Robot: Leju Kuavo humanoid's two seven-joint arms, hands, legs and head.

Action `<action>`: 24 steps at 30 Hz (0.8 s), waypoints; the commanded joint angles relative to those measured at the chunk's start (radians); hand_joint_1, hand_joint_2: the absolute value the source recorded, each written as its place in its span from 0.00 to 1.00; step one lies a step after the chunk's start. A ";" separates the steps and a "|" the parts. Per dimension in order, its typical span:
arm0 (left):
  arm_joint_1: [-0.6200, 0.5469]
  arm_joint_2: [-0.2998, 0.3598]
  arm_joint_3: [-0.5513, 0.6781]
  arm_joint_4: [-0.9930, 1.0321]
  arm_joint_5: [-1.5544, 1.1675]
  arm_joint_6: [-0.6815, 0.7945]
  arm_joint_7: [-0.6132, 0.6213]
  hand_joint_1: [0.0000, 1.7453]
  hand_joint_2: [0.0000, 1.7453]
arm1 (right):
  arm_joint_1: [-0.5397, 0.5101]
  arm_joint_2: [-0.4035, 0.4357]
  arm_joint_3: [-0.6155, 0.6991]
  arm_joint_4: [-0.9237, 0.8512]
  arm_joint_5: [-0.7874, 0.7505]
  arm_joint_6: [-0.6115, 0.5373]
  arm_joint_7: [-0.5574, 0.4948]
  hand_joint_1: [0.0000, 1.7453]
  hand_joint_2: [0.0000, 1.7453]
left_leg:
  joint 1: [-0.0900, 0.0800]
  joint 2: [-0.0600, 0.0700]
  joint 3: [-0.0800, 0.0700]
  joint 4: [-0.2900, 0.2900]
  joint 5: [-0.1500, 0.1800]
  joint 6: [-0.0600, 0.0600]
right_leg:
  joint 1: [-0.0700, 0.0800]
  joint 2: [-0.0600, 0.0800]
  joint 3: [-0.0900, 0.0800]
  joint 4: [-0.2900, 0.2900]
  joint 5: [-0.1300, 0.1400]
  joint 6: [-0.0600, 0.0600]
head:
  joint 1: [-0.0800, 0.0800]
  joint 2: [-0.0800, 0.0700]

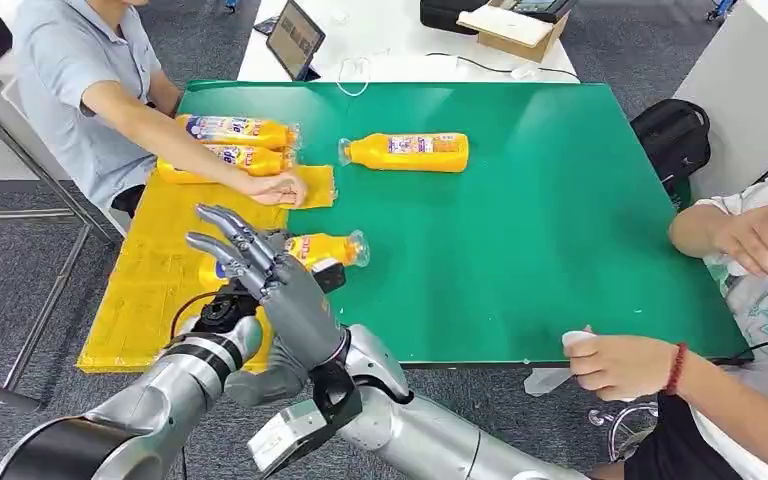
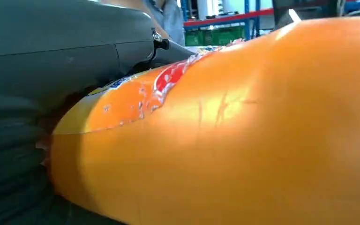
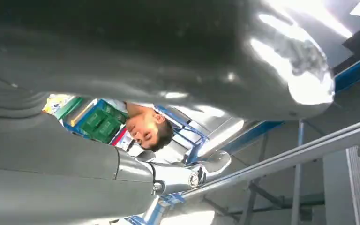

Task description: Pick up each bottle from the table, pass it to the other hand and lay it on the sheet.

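Bottle [image 1: 328, 249] orange, colourful label – gripped by left hand [image 1: 222, 312]; right hand [image 1: 260, 262] splayed, empty.

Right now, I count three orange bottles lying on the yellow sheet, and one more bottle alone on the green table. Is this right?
Not quite. The head view shows two bottles lying on the yellow sheet, not three. A third bottle is held at the robot's hands, above the sheet's edge, not laid down. The rest is right: one more bottle lies alone on the green table.
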 commanded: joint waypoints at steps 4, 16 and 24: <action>-0.077 -0.004 -0.070 0.102 -0.029 -0.038 0.031 1.00 1.00 | -0.044 -0.015 0.012 0.073 0.008 0.005 0.001 0.00 0.00 | 0.001 0.000 0.002 0.000 -0.001 -0.001 | 0.001 0.000 0.002 0.000 -0.001 -0.001 | 0.000 0.000; -0.061 -0.073 -0.005 0.091 0.136 -0.416 -0.223 0.00 0.00 | -0.033 -0.049 -0.029 0.064 0.018 0.023 0.001 0.00 0.00 | 0.001 -0.002 0.003 0.000 -0.001 -0.001 | 0.001 -0.002 0.004 -0.001 -0.001 -0.001 | 0.000 0.000; -0.056 -0.087 -0.043 0.065 0.152 -0.412 -0.240 0.00 0.00 | -0.036 -0.059 -0.043 0.063 0.014 0.018 0.001 0.00 0.00 | 0.001 -0.002 0.005 0.001 -0.002 -0.001 | 0.001 -0.001 0.006 0.000 -0.002 -0.002 | 0.000 0.000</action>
